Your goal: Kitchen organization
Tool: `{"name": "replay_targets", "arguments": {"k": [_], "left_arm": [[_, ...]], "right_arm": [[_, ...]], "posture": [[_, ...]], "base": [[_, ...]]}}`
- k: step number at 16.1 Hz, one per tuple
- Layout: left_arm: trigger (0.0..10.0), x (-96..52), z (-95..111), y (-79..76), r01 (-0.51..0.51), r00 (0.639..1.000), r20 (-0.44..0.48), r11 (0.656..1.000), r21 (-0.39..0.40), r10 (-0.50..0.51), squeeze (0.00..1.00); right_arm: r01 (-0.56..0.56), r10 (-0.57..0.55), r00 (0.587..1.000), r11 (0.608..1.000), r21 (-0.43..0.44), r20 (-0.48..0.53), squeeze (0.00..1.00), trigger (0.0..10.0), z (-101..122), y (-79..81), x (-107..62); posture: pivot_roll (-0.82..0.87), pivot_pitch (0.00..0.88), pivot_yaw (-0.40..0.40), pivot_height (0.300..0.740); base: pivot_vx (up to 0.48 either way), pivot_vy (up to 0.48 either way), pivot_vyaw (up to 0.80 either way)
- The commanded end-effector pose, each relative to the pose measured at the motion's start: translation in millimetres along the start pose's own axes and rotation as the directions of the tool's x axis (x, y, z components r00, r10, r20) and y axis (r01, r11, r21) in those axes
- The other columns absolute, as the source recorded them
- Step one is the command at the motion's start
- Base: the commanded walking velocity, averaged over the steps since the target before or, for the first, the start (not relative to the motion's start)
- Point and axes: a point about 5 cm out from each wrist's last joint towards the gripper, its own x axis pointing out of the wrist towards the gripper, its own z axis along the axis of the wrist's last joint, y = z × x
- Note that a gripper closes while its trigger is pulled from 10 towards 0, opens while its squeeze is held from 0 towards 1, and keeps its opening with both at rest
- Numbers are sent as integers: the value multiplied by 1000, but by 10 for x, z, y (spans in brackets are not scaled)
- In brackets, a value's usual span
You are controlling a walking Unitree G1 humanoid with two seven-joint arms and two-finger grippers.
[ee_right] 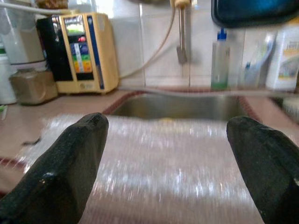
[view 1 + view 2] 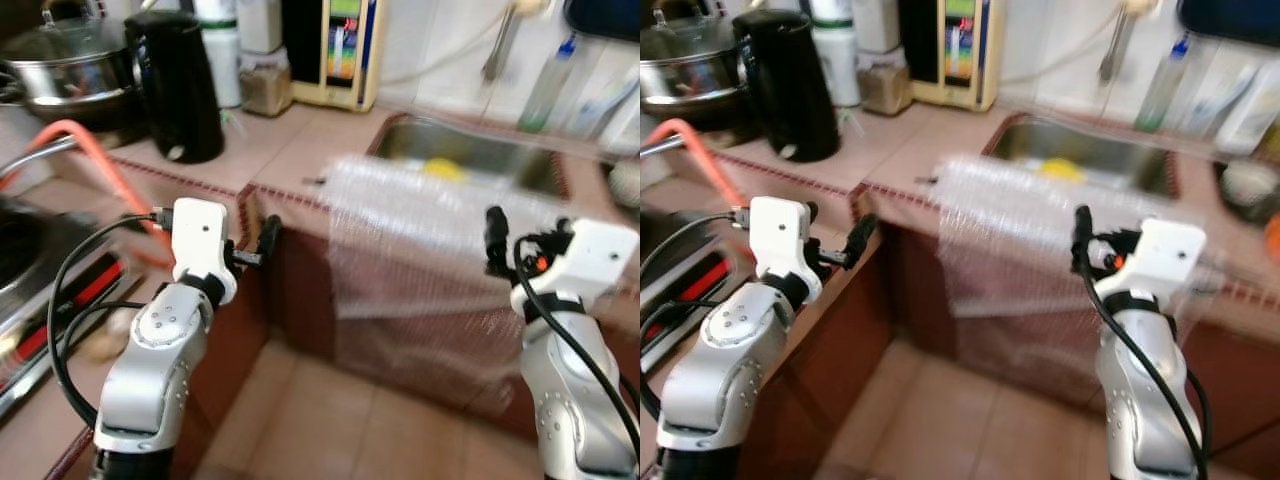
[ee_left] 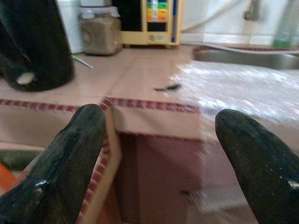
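One sheet of bubble wrap is draped over the front edge of the tabletop, just before the sink, with its lower part hanging down the cabinet face. It is judged very light, soft and floppy, likely to sag, crumple or slide on the tile once lifted, so two holds along the top edge on the tabletop, one near each corner, would be preferred to a single pinch in the middle. It is seen as clear, glossy and finely dimpled, the brown cabinet showing through it. The left tool is held wide open and empty near the sheet's left edge; the right tool is likewise spread open and empty, facing the sheet.
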Motion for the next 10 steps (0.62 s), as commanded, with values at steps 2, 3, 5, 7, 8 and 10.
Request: {"name": "replay_targets", "arguments": {"k": [2, 3, 5, 7, 8, 10], "left_arm": [[10000, 24, -44, -2, 6, 1000, 7, 1000, 15, -6, 0], [10000, 32, -88, 10, -2, 1000, -10, 1000, 5, 2, 0], [10000, 76, -266, 58, -27, 997, -74, 999, -37, 24, 0], [10000, 127, -427, 89, -34, 993, -114, 999, -28, 30, 0], [10000, 152, -578, 113, -44, 986, -165, 999, -27, 39, 0], [10000, 160, -852, 163, -42, 970, -241, 999, 15, 44, 0]], "right_arm": [[2, -2, 1000, 1000, -10, -1, 0, 10000, -9, -2, 26], [-4, 4, 1000, 1000, -14, -3, 0, 10000, -15, 10, 33], [-26, 26, 1000, 999, -22, -15, 0, 10000, -63, 56, 67], [-60, 58, 997, 998, -35, -55, 0, 10000, -210, 112, 84], [-84, 80, 992, 996, -44, -93, 0, 10000, -349, 135, 91], [-119, 106, 978, 991, -63, -182, 0, 10000, -660, 134, 97]], "posture": [[-8, 8, -18, 740], [-9, 6, -20, 740], [-13, 2, -24, 740], [-12, 0, -25, 740], [-8, 0, -26, 740], [-5, 0, -27, 740]], "base": [[-124, 0, 0], [0, 0, 0], [0, 0, 0], [0, 0, 0], [0, 0, 0], [0, 0, 0]]}}
